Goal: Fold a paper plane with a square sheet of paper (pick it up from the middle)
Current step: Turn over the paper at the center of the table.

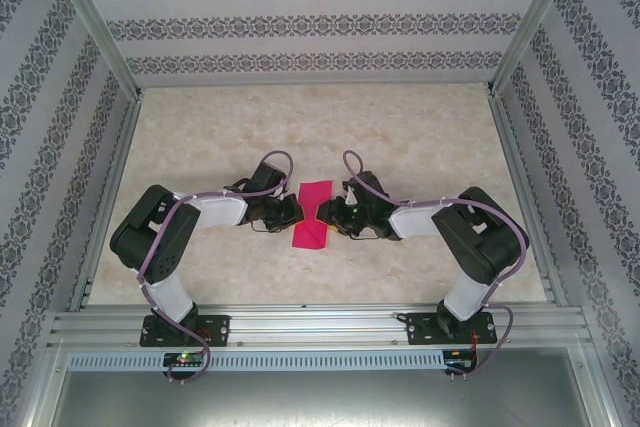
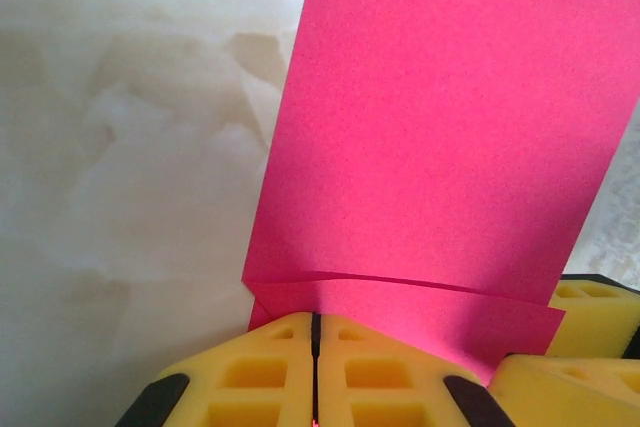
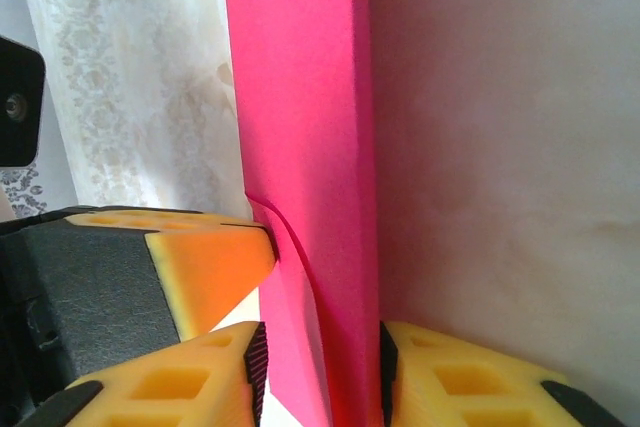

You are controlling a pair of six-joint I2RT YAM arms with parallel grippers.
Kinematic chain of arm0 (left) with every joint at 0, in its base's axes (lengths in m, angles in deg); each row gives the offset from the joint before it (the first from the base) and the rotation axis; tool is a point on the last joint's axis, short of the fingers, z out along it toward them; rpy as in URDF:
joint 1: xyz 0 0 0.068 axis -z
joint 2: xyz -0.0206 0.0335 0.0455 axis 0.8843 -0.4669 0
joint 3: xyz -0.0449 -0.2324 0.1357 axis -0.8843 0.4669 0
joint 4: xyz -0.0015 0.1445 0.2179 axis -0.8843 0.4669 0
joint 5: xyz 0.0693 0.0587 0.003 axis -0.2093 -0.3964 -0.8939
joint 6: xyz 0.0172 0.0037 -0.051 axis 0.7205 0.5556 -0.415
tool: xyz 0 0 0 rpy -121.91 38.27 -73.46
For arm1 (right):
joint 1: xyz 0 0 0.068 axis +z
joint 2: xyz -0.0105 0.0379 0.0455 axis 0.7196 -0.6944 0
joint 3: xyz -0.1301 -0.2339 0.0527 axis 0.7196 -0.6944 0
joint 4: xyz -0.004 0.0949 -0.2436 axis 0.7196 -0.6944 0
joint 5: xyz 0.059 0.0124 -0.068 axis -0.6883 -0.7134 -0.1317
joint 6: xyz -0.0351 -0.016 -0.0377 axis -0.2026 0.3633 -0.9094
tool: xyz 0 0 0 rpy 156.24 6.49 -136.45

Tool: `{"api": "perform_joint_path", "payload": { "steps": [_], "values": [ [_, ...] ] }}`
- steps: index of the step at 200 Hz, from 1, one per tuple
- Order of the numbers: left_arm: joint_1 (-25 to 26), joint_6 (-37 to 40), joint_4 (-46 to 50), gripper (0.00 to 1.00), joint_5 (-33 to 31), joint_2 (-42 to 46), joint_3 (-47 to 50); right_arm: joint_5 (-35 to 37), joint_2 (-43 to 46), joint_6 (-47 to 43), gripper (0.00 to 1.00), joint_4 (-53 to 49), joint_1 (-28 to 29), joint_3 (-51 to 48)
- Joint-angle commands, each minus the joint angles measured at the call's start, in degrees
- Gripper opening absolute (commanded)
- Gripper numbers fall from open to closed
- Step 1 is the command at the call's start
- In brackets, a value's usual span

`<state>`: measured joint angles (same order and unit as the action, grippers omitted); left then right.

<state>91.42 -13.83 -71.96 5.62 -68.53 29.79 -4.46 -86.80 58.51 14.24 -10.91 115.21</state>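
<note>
Sheet (image 2: 440, 127): magenta, folded, one flap overlapping at the near edge; over the counter (image 1: 400, 137).
Left hand (image 2: 315, 322): clenched on the sheet edge.
Right hand (image 3: 322, 332): closing on the folded sheet.

No text, label, brand, number or sign can be read in any of the views. The square sheet of paper (image 2: 450, 127) is plain magenta with no marks on it. The wall covering (image 1: 300, 25) carries bands of ornamental pattern, not lettering.
</note>
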Motion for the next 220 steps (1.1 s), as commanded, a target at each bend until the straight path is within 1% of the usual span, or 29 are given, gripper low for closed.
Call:
{"api": "perform_joint_path", "payload": {
  "steps": [1, 37, 45, 63, 82, 101, 112, 123, 128, 137, 163, 177, 189, 201, 203, 216, 220],
  "values": [
    [0.46, -0.49, 0.61, 0.09, 0.25, 1.00, 0.28, 0.06, -1.06, -1.34, 0.32, -0.37, 0.83, 0.50],
    [0.54, -0.02, 0.14, 0.11, 1.11, 3.64, 0.84, -0.20, -0.19, -2.21, 0.21, -1.04, 0.83, 0.90],
    [0.48, -0.02, 0.30, 0.12, 0.73, 4.76, 1.08, -0.10, 0.47, -2.55, 0.17, -1.30, 0.79, 0.92],
    [0.48, 0.10, 1.72, 0.12, -1.43, 8.00, 1.71, 0.36, 2.88, -4.00, 0.14, -3.72, 0.57, 1.22],
    [0.46, 0.63, 3.93, 0.14, -4.94, 12.84, 2.49, 1.89, 7.41, -7.06, 0.06, -9.68, 0.14, 2.07],
    [0.55, 1.93, 8.46, 0.14, -10.52, 18.61, 2.66, 6.06, 13.28, -12.86, 0.05, -20.99, 0.03, 4.95],
    [0.48, 2.51, 10.65, 0.15, -14.24, 22.06, 3.11, 9.29, 16.63, -16.67, 0.03, -29.09, 0.11, 7.15],
    [0.49, 2.81, 12.13, 0.16, -17.59, 26.07, 3.84, 14.00, 19.86, -19.94, 0.04, -37.34, 0.30, 9.63],
    [0.50, 2.88, 12.77, 0.18, -19.01, 27.85, 4.25, 15.94, 21.32, -21.37, 0.04, -40.84, 0.42, 10.71],
    [0.52, 3.08, 13.72, 0.20, -21.44, 30.75, 4.95, 21.07, 23.83, -23.55, 0.04, -47.20, 0.90, 12.74],
    [0.41, 2.95, 14.48, 0.27, -26.63, 37.61, 7.34, 41.67, 28.24, -28.36, 0.03, -66.23, 4.61, 20.88],
    [0.42, 2.92, 14.09, 0.29, -28.55, 40.15, 8.65, 52.78, 27.64, -28.03, 0.00, -76.33, 6.93, 25.86],
    [0.41, 2.53, 14.04, 0.30, -30.69, 41.69, 9.50, 59.57, 25.38, -26.66, 0.00, -83.52, 8.23, 30.15],
    [0.37, 1.93, 13.78, 0.31, -32.49, 43.11, 10.55, 63.22, 22.74, -24.99, 0.01, -88.37, 9.49, 32.98],
    [0.36, 1.83, 13.79, 0.32, -32.81, 43.32, 10.70, 63.49, 22.32, -24.85, 0.01, -88.74, 9.63, 33.28],
    [0.33, 0.66, 14.29, 0.34, -35.02, 44.85, 11.54, 63.24, 18.91, -25.38, 0.02, -89.03, 10.84, 34.40],
    [0.28, 0.40, 14.44, 0.37, -35.55, 45.33, 11.86, 62.97, 17.69, -25.57, 0.02, -88.98, 11.21, 34.75]
  ]
}}
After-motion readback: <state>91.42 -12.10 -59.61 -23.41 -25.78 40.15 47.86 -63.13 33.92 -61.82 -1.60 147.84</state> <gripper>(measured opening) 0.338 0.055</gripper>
